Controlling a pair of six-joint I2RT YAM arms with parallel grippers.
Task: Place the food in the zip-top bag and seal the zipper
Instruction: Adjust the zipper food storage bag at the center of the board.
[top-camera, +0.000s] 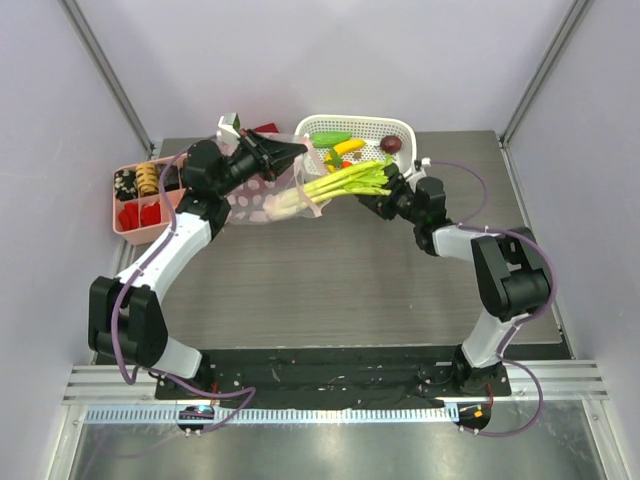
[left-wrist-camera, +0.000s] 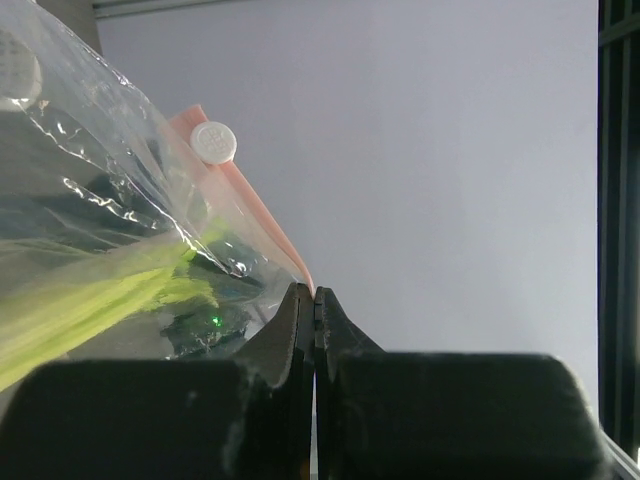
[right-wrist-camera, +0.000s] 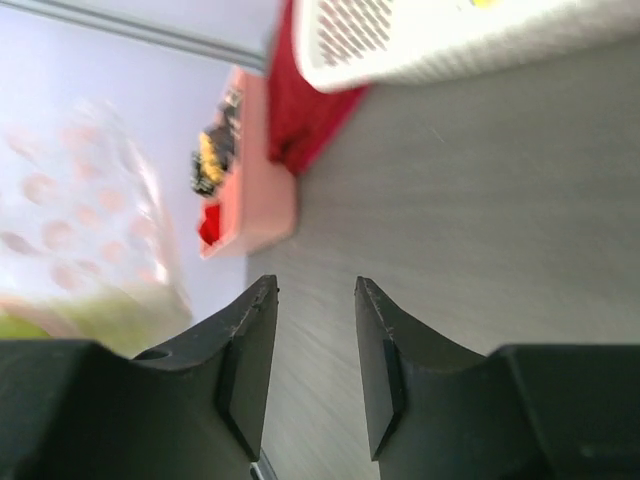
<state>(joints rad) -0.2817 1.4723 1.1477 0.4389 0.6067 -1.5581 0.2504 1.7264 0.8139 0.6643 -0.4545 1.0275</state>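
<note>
The left gripper (left-wrist-camera: 314, 292) is clamping the zipper (left-wrist-camera: 262, 218) of the zip-top bag (top-camera: 250, 195); the leek (top-camera: 345, 180) is seemingly lying partway inside, leaves pointing 2 o'clock toward the right gripper (right-wrist-camera: 315, 295), gaping empty.

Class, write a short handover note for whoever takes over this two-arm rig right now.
Left gripper: jaws shut on the zipper edge of the zip-top bag, holding it up.
Right gripper: jaws open, empty.
Leek: white end in the bag, green top sticking out.
Banana and dark red round piece: in the white basket.
Left: push leek in, load the rest, seal.
</note>
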